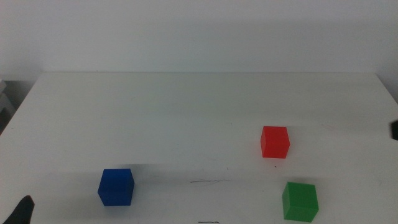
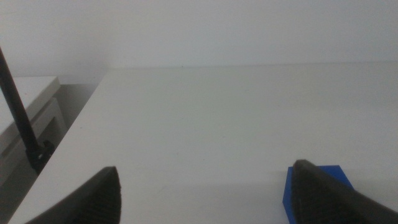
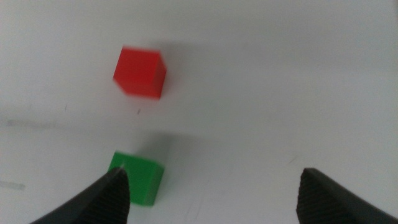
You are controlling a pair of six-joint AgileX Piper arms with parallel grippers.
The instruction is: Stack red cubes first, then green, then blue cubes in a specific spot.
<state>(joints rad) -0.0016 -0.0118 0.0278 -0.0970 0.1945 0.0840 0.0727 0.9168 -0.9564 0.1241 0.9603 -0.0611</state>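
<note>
While my left arm waits and my right arm moves at the edges of the middle view, my left gripper [image 1: 23, 210] shows only as a dark tip in the bottom left corner, and my right gripper [image 3: 211, 186] barely shows as a dark sliver at the right edge. In each wrist view my two dark jaws stand spread wide apart with nothing between them.

Nearest, in the lower right of the middle view, sits the small matte bright-green cube [image 1: 300, 201], flat on the plain white tabletop [image 1: 186, 112]. In the lower left rests the solid dark-blue cube [image 1: 116, 186], about the same size as the green one; in my left wrist view it [image 2: 314, 190] peeks out behind one of my jaws. Between these two cubes, low in the centre, lies the short thin dark drawn line [image 1: 208, 182], bare, well apart from both.

Farther back, right of centre, stands the small matte bright-red cube [image 1: 275, 142], near the green one but not touching it. My right wrist view shows the red cube [image 3: 140, 72] beyond the green cube [image 3: 138, 179], which sits just beside one of my jaws.
</note>
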